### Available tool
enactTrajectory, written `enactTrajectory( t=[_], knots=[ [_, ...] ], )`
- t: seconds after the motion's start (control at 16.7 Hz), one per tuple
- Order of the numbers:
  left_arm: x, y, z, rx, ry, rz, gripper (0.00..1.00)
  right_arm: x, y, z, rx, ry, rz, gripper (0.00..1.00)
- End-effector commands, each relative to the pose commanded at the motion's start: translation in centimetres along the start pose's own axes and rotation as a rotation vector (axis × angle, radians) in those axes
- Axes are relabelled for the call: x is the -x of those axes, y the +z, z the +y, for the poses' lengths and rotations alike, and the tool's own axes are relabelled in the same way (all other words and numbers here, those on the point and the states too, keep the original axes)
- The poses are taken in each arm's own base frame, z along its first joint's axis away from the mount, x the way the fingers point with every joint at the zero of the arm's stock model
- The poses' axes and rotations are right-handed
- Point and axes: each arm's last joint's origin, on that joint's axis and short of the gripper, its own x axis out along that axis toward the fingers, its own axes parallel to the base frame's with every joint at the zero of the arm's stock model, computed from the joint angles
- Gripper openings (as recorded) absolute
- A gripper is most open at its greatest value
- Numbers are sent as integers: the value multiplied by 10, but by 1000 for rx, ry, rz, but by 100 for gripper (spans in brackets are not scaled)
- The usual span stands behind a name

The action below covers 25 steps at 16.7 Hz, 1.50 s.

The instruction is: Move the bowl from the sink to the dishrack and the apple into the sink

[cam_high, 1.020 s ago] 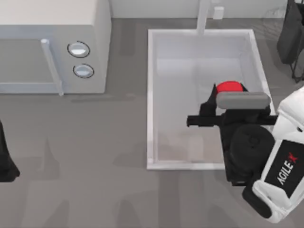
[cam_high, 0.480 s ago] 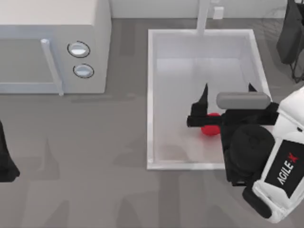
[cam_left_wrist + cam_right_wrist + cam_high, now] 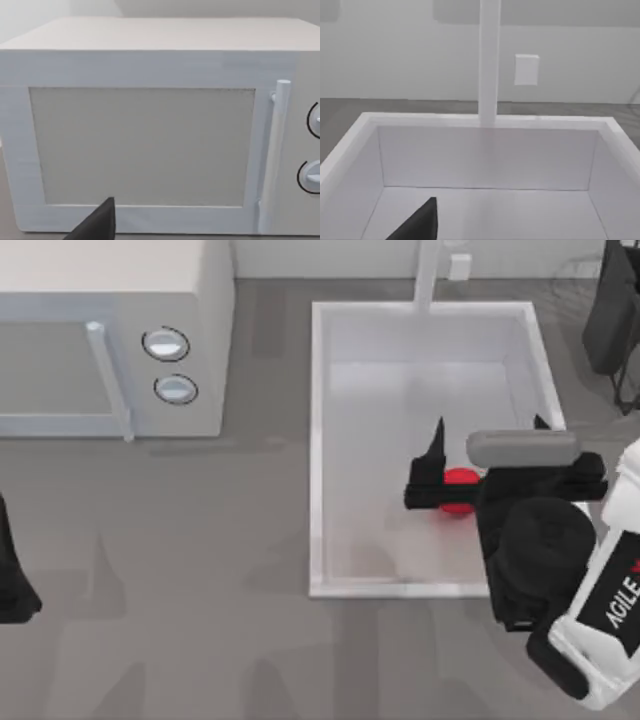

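Observation:
The white sink (image 3: pixel 318 440) lies right of centre, its back wall (image 3: pixel 485 155) and faucet post (image 3: pixel 489 60) facing the right wrist view. The small red apple (image 3: pixel 460 480) rests on the sink floor, partly hidden under my right gripper's black body. My right gripper (image 3: pixel 489 428) hovers over the sink's right half, open, with nothing between its fingers (image 3: pixel 437 435). The dishrack (image 3: pixel 612 320), a dark grey slab in black wire, stands at the far right. The bowl is out of view. My left arm (image 3: pixel 12 585) is parked at the table's left edge, gripper open.
A white microwave (image 3: pixel 110 330) with two round knobs (image 3: pixel 166 344) fills the back left, and its door (image 3: pixel 140 145) faces the left wrist view. Bare grey tabletop (image 3: pixel 200 570) stretches between my left arm and the sink.
My right gripper opened and let go of the apple, which dropped to the sink floor and rolled a little. The right arm has drifted slightly right. My left arm has not moved.

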Motion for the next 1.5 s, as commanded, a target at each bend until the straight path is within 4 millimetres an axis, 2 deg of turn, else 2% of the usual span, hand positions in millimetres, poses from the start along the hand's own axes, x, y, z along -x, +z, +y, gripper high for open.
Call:
enactTrajectory(
  t=[0.18,0.36,0.6,0.78,1.08,1.5],
  knots=[
    [0,0,0,0,0,0,100,9,16,-27,26,20,64,100],
    [0,0,0,0,0,0,100,28,38,-64,42,38,139,100],
    [0,0,0,0,0,0,100,72,60,-112,33,52,204,100],
    [0,0,0,0,0,0,100,107,63,-139,16,53,218,100],
    [0,0,0,0,0,0,100,143,62,-163,-8,35,149,100],
    [0,0,0,0,0,0,100,164,84,-174,-14,0,-14,100]
  ],
)
